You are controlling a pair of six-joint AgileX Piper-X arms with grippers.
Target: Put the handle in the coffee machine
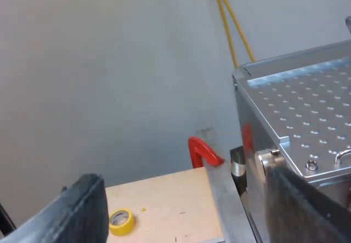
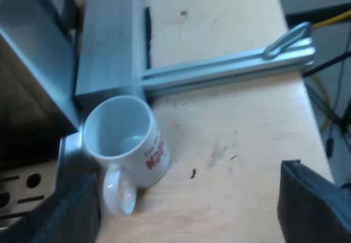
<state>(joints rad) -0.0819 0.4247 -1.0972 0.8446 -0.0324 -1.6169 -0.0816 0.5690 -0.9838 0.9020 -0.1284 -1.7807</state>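
Note:
My left gripper [image 1: 184, 204] is open with nothing between its fingers, held level with the espresso machine's perforated steel top [image 1: 307, 111]. A red hooked piece [image 1: 202, 152] sticks up at the wooden table's edge beside the machine's side; what it belongs to I cannot tell. My right gripper [image 2: 186, 199] is also open and hangs above the wooden table. Under it stands a white mug [image 2: 127, 144] with red lettering, upright and empty, close against the machine's slotted drip tray [image 2: 24, 191].
A yellow tape roll [image 1: 122, 221] lies on the table near my left gripper's finger. Yellow cables [image 1: 230, 23] run down the wall behind the machine. An aluminium rail [image 2: 225, 70] crosses the table beyond the mug, joined to a grey block [image 2: 109, 40].

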